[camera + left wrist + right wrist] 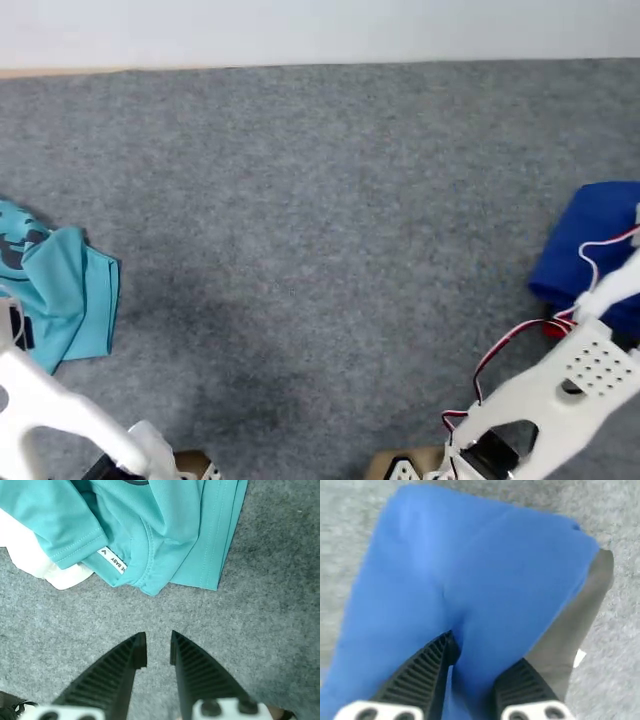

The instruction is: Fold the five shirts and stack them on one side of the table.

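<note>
A crumpled teal shirt (60, 290) lies at the table's left edge. In the left wrist view the teal shirt (165, 530) lies over a white shirt (35, 560). My left gripper (157, 650) hovers over bare carpet just short of the teal hem, open by a narrow gap with nothing between its fingers. At the right edge lies a folded blue shirt (595, 240). The right wrist view shows this blue shirt (470, 580) on top of a grey shirt (580, 625). My right gripper (482, 655) is nearly shut, its fingertips down on the blue cloth with a crease between them.
Grey carpet (320, 200) covers the table. A pale wall strip runs along the far edge (320, 30). The left arm's white body (40, 400) and the right arm's white body (570, 380) stand at the near corners.
</note>
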Motion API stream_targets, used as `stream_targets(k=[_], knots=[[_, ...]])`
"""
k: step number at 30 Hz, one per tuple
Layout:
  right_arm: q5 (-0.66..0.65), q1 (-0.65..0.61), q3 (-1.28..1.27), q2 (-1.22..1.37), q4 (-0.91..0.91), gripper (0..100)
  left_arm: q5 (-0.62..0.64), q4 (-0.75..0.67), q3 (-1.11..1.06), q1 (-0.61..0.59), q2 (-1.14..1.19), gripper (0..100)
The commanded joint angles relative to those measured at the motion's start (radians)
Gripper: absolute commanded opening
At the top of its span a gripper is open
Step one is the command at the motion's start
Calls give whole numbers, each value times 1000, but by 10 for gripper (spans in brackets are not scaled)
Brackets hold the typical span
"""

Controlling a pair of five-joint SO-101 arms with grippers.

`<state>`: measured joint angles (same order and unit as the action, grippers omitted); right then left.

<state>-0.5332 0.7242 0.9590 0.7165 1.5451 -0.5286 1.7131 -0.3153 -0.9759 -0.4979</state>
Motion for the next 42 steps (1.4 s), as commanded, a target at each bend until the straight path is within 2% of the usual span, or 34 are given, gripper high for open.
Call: stream_targets(k=[1, 9, 13, 16, 18, 25, 28, 31, 34, 37, 42], knots=[[-61, 45, 58, -5, -56, 9, -9, -17, 8, 11, -29, 90], [-169, 105, 57, 41, -179, 18, -9, -18, 8, 11, -29, 90], [-175, 107, 57, 47, -176, 157, -9, -18, 8, 11, -29, 90], [-71, 111, 77, 36, -177, 263, -9, -18, 8, 11, -29, 90], [-25, 111, 109, 16, -170, 282, -9, -18, 8, 11, -28, 90], [-14, 42, 249, -67, 119, 273, -9, -18, 8, 11, -23, 90], [-17, 4, 265, -68, 236, 182, -9, -18, 8, 11, -23, 90], [-14, -10, 264, -30, 248, 10, -9, -18, 8, 21, -28, 90], [-12, -12, 264, 39, 248, 47, -8, -15, 8, 38, -29, 90], [-12, -19, 264, 104, 251, 5, -6, -17, 7, 49, -29, 90], [-12, -12, 166, 125, 254, 9, -5, -17, 7, 63, -29, 90]])
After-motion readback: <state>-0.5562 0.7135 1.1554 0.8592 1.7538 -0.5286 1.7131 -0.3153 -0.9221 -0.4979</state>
